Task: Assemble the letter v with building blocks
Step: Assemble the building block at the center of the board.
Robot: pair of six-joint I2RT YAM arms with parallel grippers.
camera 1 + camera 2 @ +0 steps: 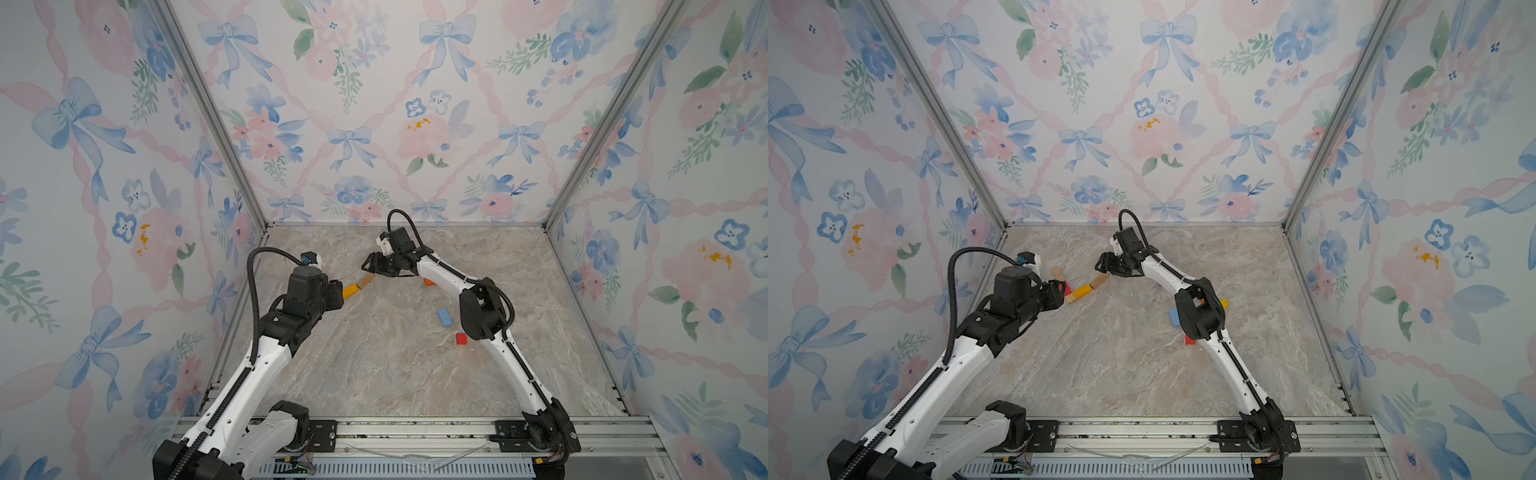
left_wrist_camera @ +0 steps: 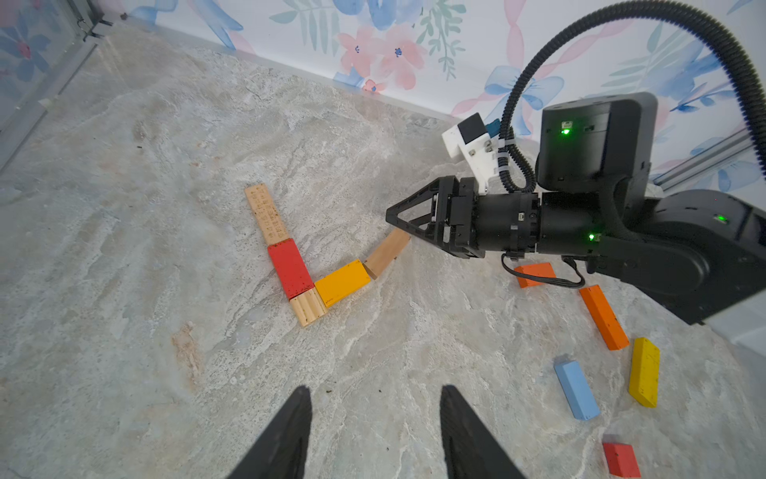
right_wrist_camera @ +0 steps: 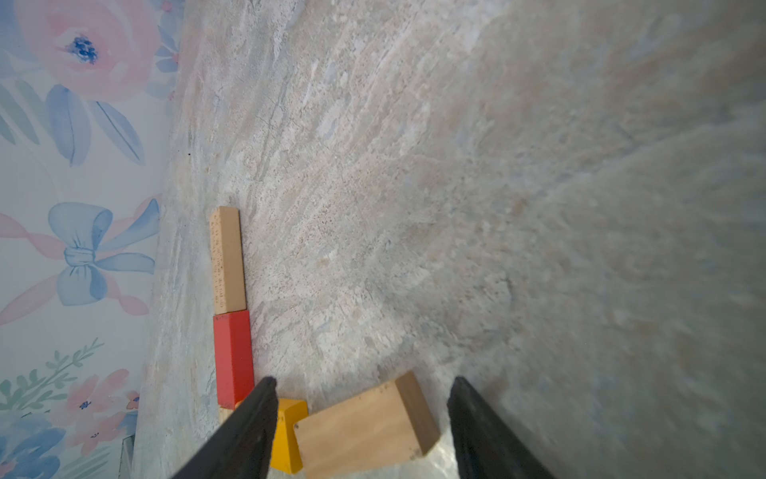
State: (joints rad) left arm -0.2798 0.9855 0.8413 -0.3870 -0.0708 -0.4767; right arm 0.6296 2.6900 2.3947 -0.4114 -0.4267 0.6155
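Five building blocks form an angle on the marble floor: a long natural bar (image 2: 267, 213), a red block (image 2: 290, 269), a ridged natural square (image 2: 309, 307) at the corner, a yellow block (image 2: 342, 282) and a plain natural block (image 2: 387, 253) at the end. My right gripper (image 3: 362, 379) is open and low over that natural block (image 3: 364, 427), which lies between the fingers with a gap on one side. In a top view it is at the block's far end (image 1: 369, 269). My left gripper (image 2: 376, 392) is open and empty, just short of the corner (image 1: 1061, 291).
Loose blocks lie under and beside my right arm: two orange ones (image 2: 534, 273) (image 2: 603, 317), a yellow one (image 2: 644, 371), a light blue one (image 2: 576, 390) and a red one (image 2: 621, 459). Flowered walls close three sides; a metal rail (image 1: 415, 432) runs along the front.
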